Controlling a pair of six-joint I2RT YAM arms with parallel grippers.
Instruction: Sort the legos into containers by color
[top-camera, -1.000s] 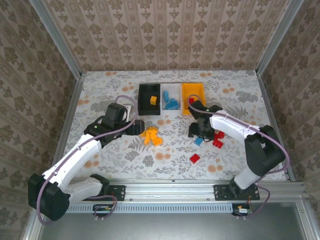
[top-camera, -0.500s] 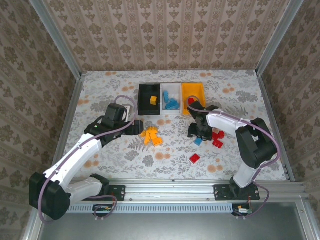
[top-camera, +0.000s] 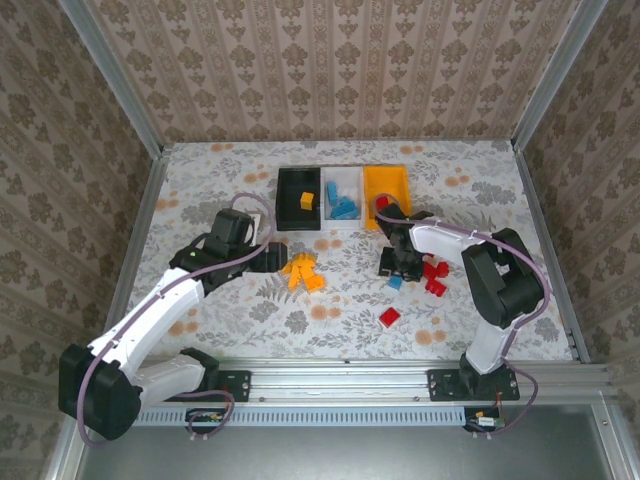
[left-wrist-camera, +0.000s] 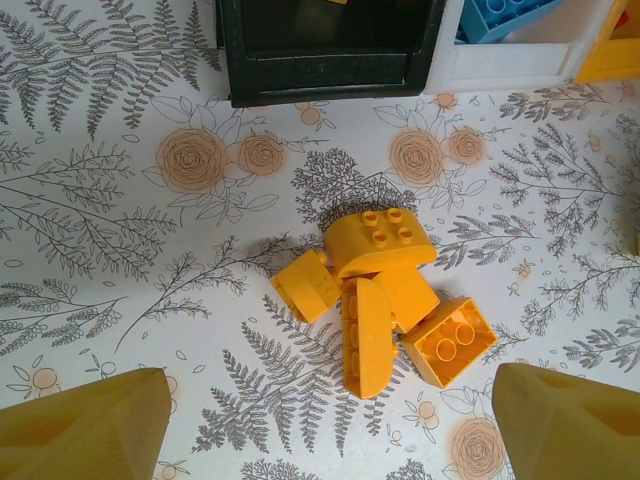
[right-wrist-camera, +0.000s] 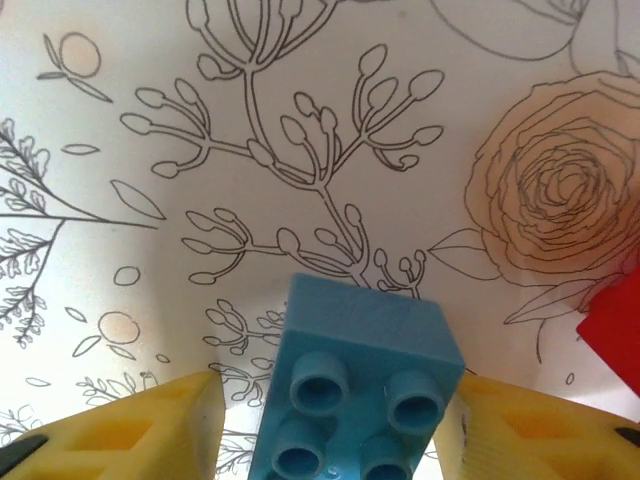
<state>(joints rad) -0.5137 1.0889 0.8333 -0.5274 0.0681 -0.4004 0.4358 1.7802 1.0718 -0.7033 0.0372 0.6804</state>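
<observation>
While the left hand (left-wrist-camera: 325, 390) hangs released over yellow legos (left-wrist-camera: 375, 290) mid-frame, the right hand (right-wrist-camera: 335, 400), unclenched, brackets a blue lego (top-camera: 396, 283) on the counter (top-camera: 200, 180), right of centre; squeeze its flat sides squarely before lifting.

Left claw (left-wrist-camera: 330, 430) gapes wide, pointing down; right claw (right-wrist-camera: 330, 420) hangs low, jaws parted.
</observation>
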